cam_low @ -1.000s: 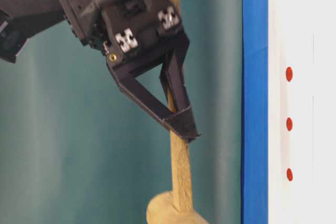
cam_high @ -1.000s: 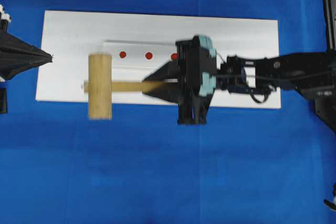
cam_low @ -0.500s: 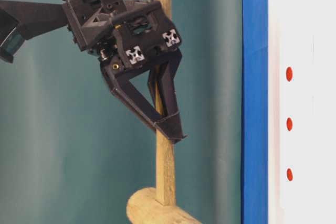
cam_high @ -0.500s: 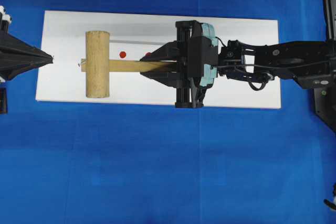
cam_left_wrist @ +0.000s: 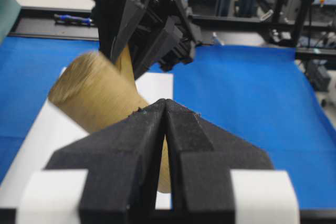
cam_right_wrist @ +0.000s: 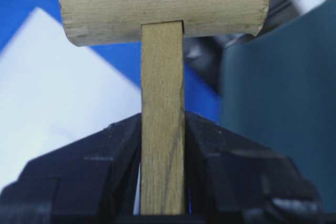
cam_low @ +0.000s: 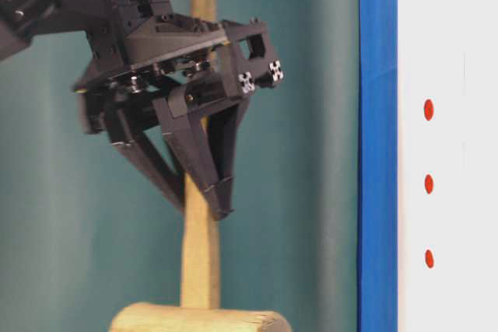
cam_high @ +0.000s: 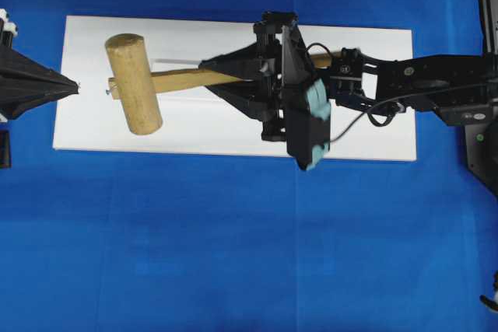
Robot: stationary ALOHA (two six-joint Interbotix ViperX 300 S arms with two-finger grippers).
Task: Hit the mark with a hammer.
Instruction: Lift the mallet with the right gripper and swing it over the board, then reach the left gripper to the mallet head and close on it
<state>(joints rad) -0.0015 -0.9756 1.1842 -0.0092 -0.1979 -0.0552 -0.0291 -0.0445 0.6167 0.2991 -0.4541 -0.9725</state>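
My right jaws (cam_high: 208,68) pinching the hammer (cam_high: 134,83) handle above the white strip (cam_high: 93,126), left jaws (cam_left_wrist: 166,109) pressed together

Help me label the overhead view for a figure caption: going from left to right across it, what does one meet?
left gripper → hammer head, its handle running right → right gripper clamped on the handle → the right arm's wrist camera → right arm. All but the left gripper lie over the white board.
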